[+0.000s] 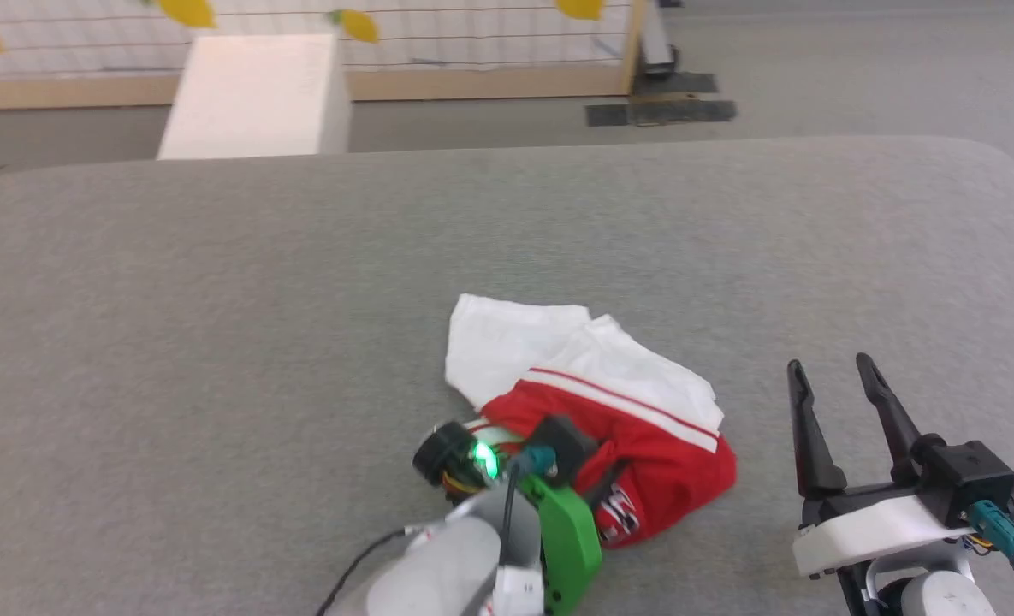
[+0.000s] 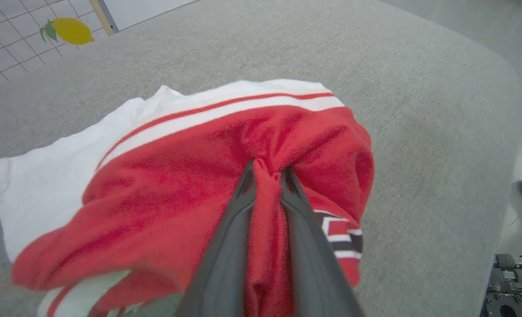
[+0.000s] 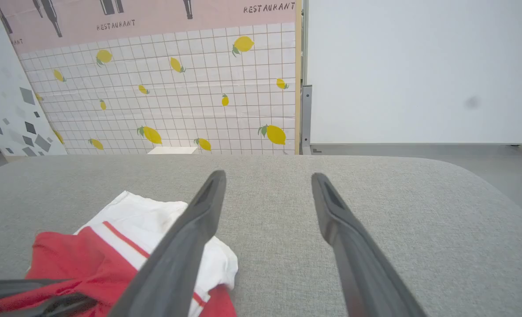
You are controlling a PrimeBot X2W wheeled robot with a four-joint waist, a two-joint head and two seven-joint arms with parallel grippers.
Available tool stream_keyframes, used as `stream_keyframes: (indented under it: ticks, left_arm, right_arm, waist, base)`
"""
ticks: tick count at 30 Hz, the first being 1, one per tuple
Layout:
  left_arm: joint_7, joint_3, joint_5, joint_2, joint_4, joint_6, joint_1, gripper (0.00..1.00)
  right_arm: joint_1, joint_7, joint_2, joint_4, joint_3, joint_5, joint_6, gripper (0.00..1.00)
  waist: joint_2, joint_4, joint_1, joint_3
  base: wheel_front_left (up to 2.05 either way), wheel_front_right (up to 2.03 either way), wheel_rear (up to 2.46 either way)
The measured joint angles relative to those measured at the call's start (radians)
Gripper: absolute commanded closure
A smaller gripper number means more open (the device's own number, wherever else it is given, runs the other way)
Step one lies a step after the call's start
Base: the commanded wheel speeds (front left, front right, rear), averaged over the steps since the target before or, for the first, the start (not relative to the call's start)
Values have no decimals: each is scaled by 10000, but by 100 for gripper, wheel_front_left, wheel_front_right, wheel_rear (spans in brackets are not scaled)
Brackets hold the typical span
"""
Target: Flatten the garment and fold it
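Pinching a ridge of red cloth between its two dark fingers, the left gripper (image 2: 268,169) grasps the crumpled red jersey T-shirt with white sleeves (image 1: 669,453), which lies bunched at lower centre of the grey fabric-covered table (image 1: 301,299). At lower right, the right gripper (image 1: 828,363) stands apart from it, fingers spread and empty.

"RESTAURANT" in black, twice, on the pink wall poster (image 3: 177,26)
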Motion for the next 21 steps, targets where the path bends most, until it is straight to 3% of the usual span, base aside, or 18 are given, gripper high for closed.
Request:
stream_keyframes:
  ticks: [7,13,16,21]
  left_arm:
    - [-940,-397,-318,-113,221,4,87,0]
    - [-1718,428,-650,-92,-278,491,-87,0]
    - [-1816,1049,-656,272,-614,863,-112,0]
    - [-1852,2449,-685,1340,-1480,1603,384,0]
  right_arm:
    - [40,0,-4,190,-174,-2,0,0]
    - [268,0,8,502,-178,-2,0,0]
    - [440,4,4,614,-247,-2,0,0]
    - [606,107,6,631,-293,-2,0,0]
  waist:
    - [0,-433,0,-44]
    - [0,-175,0,-334]
    - [0,63,0,-566]
    - [0,463,0,-920]
  base:
    - [0,0,0]
    - [0,0,0]
    - [0,0,0]
    - [0,0,0]
